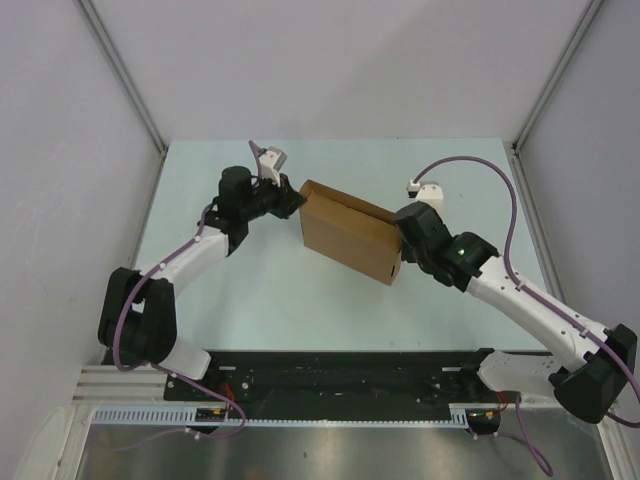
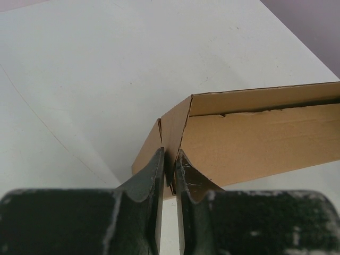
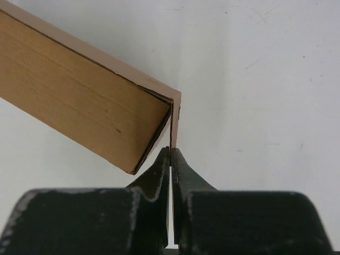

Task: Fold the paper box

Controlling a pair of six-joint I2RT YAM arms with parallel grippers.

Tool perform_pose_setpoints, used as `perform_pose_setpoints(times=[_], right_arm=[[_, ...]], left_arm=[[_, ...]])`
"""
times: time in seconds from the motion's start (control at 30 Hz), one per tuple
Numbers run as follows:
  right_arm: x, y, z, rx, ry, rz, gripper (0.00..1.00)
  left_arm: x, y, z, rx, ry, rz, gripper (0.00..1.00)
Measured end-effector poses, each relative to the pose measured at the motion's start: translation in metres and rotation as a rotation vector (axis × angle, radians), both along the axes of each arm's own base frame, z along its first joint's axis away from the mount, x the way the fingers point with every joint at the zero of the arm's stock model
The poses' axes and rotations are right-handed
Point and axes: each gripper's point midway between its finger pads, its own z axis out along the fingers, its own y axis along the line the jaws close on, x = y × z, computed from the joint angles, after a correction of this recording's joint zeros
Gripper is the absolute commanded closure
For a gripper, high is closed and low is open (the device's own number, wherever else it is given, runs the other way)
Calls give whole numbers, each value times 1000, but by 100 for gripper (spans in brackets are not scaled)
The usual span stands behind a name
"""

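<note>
The paper box (image 1: 348, 234) is plain brown cardboard, folded into a shallow box and standing upright on the table between both arms. My left gripper (image 1: 299, 200) is shut on the box's left end; in the left wrist view the gripper (image 2: 170, 156) pinches a side flap of the box (image 2: 255, 138). My right gripper (image 1: 400, 243) is shut on the right end; in the right wrist view the gripper (image 3: 170, 151) clamps a thin flap edge at the corner of the box (image 3: 74, 101).
The pale table (image 1: 330, 310) lies under the box. White enclosure walls stand at the left, the right and the back. A black rail (image 1: 340, 385) with the arm bases runs along the near edge.
</note>
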Motion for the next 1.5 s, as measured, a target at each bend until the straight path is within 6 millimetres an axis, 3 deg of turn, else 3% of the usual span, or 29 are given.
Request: perform_pose_setpoints(times=[0.63, 1.5], right_arm=[[11, 3, 8, 296, 68, -55, 100], [15, 11, 12, 407, 87, -74, 100]], left_arm=[[-1, -1, 0, 9, -5, 13, 85], [1, -1, -1, 28, -21, 25, 86]])
